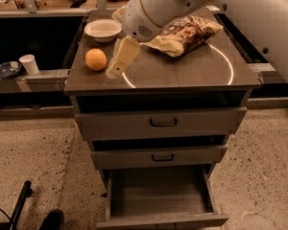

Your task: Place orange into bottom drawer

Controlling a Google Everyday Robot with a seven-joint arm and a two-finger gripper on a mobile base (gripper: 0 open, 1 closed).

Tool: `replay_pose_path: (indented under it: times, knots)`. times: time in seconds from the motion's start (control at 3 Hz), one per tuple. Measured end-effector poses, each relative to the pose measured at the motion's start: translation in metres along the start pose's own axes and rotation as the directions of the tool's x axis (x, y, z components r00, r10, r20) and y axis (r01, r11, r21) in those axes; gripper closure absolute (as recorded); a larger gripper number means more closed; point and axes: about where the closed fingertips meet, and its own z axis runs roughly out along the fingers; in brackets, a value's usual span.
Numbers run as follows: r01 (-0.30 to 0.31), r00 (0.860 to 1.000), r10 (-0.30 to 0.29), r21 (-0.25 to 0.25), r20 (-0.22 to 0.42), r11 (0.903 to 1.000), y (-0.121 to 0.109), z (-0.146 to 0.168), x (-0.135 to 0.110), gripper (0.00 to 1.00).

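The orange [95,59] sits on the cabinet top [182,68] near its left edge, in front of a white bowl [102,30]. My gripper [115,71] hangs from the white arm just right of the orange, its pale fingers pointing down-left, close to the fruit but not holding it. The bottom drawer [161,195] is pulled out below, its grey floor bare. The two drawers above it with black handles are pushed in.
A chip bag [185,32] lies on the cabinet top behind the arm. A white cup [29,63] and a dark dish [6,69] stand on a low ledge at left. A black object [19,205] lies on the speckled floor at bottom left.
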Motion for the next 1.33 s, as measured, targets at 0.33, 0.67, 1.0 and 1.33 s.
replay_pose_path:
  times: [0.33, 0.67, 1.0, 1.33]
  knots:
    - [0.023, 0.998, -0.022, -0.008, 0.063, 0.9997, -0.013, 0.032, -0.008, 0.0]
    - [0.032, 0.991, -0.031, -0.006, 0.133, 0.9995, -0.038, 0.072, -0.012, 0.0]
    - [0.011, 0.974, -0.014, 0.018, 0.224, 0.9998, -0.079, 0.122, -0.006, 0.0]
    - [-0.01, 0.96, 0.003, 0.025, 0.279, 0.9996, -0.099, 0.146, 0.001, 0.0]
